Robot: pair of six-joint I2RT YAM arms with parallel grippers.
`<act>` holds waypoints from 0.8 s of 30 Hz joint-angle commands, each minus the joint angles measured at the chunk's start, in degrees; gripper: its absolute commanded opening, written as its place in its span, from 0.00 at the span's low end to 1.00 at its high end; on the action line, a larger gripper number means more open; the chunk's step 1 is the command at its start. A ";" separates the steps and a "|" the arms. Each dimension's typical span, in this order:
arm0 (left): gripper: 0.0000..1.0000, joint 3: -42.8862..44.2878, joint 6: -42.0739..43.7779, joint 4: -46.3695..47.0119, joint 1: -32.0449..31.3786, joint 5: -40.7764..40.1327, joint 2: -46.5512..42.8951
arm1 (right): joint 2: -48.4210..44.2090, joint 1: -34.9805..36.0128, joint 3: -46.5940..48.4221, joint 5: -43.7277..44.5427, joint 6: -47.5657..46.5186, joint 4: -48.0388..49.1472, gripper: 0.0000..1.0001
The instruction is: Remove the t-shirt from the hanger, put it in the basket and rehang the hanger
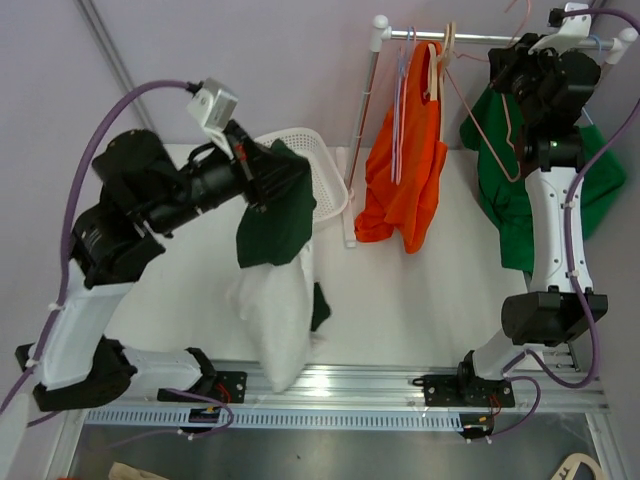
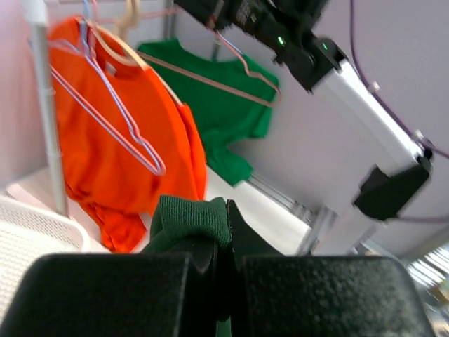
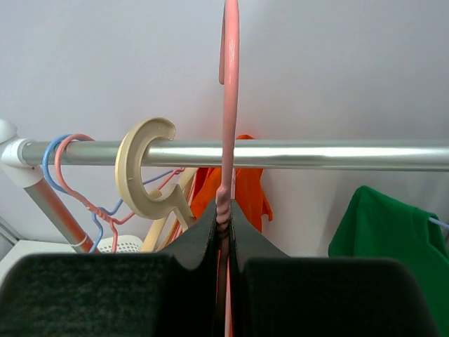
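Note:
My left gripper (image 1: pixel 262 178) is shut on a dark green and white t-shirt (image 1: pixel 275 215), holding it up by the white basket; the shirt hangs free of any hanger. In the left wrist view its folded edge (image 2: pixel 193 219) is pinched between the jaws of the left gripper (image 2: pixel 228 228). My right gripper (image 1: pixel 497 68) is shut on the neck of a bare pink wire hanger (image 1: pixel 475 119) at the rail. In the right wrist view the right gripper (image 3: pixel 224 214) clamps the twisted neck of the pink hanger (image 3: pixel 229 105), whose hook rises past the metal rail (image 3: pixel 316 155).
An orange t-shirt (image 1: pixel 405 170) and a bright green t-shirt (image 1: pixel 505 205) hang on the rail (image 1: pixel 470 36). A cream hanger hook (image 3: pixel 146 175) and blue and pink wire hangers sit on it too. A white basket (image 1: pixel 325 170) stands at the back. The white cloth (image 1: pixel 270 320) is the lower part of the shirt in my left gripper.

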 commanded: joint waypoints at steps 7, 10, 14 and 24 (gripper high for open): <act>0.01 26.22 0.44 -0.80 12.22 5.77 21.69 | 6.30 -0.22 6.36 -1.87 -0.42 -0.08 0.00; 0.01 28.88 -2.02 5.07 18.62 9.38 24.60 | 6.82 -0.22 6.01 -1.70 -0.86 -0.08 0.00; 0.01 27.03 -1.85 13.87 23.64 8.95 24.69 | 7.79 -0.22 6.36 -1.52 -1.74 0.10 0.00; 0.01 29.84 -4.05 30.31 32.01 7.81 24.60 | 8.32 -0.22 2.58 -1.08 -0.78 1.32 0.00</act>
